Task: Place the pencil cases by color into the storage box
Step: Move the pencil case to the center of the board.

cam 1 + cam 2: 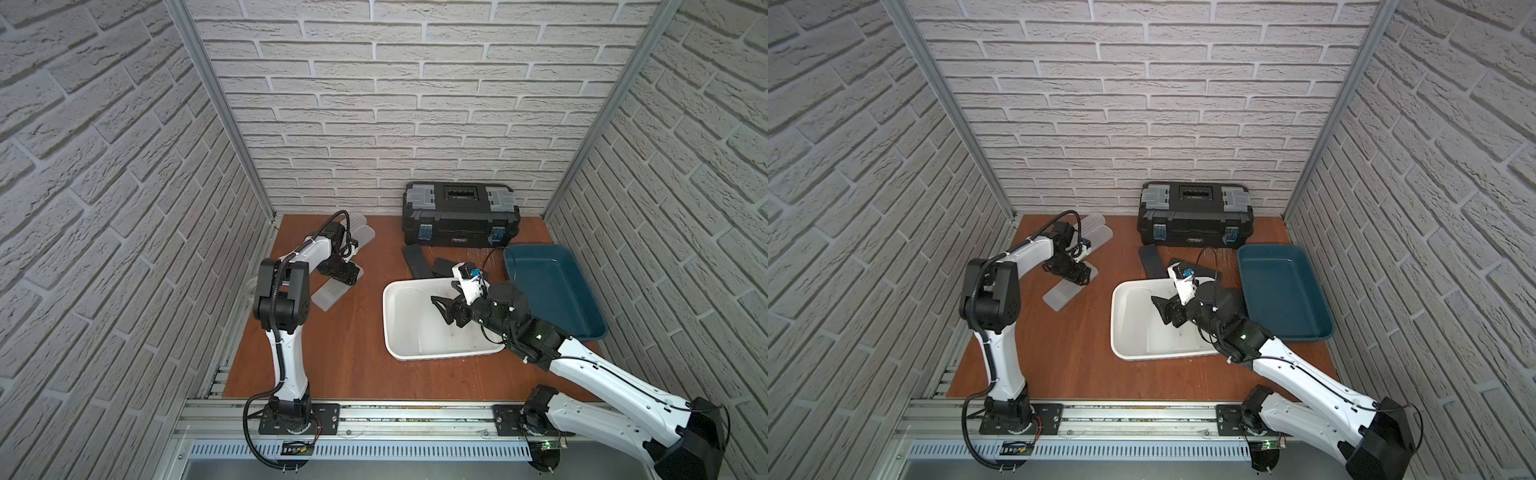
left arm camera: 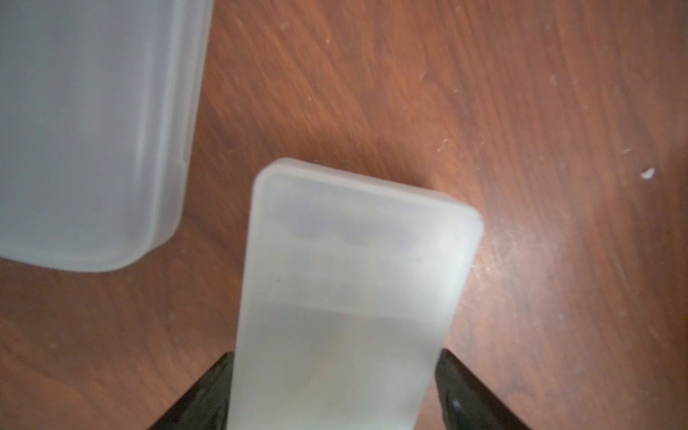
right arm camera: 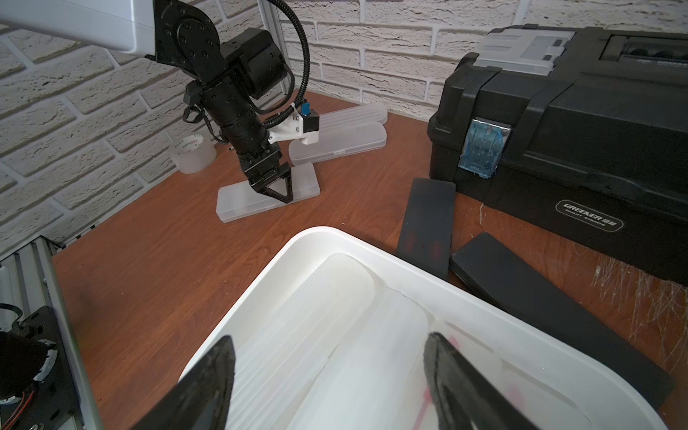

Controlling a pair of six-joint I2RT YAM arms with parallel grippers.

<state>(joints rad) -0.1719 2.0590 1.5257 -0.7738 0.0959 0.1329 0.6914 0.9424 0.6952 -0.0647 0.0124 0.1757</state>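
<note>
Wooden table (image 1: 340, 353): left tool (image 2: 335, 356) clamps frosted case (image 1: 328, 296), partly arm-hidden; right tool (image 3: 327, 338) wide.

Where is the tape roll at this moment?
In the right wrist view, the tape roll stands at the table's left edge by the brick wall, near the left gripper.

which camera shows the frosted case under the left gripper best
The right wrist view: it shows the frosted case end to end, with the left gripper clamped across it. The left wrist view shows only one blurred end between the fingers. In both top views the arm hides its middle.
</note>
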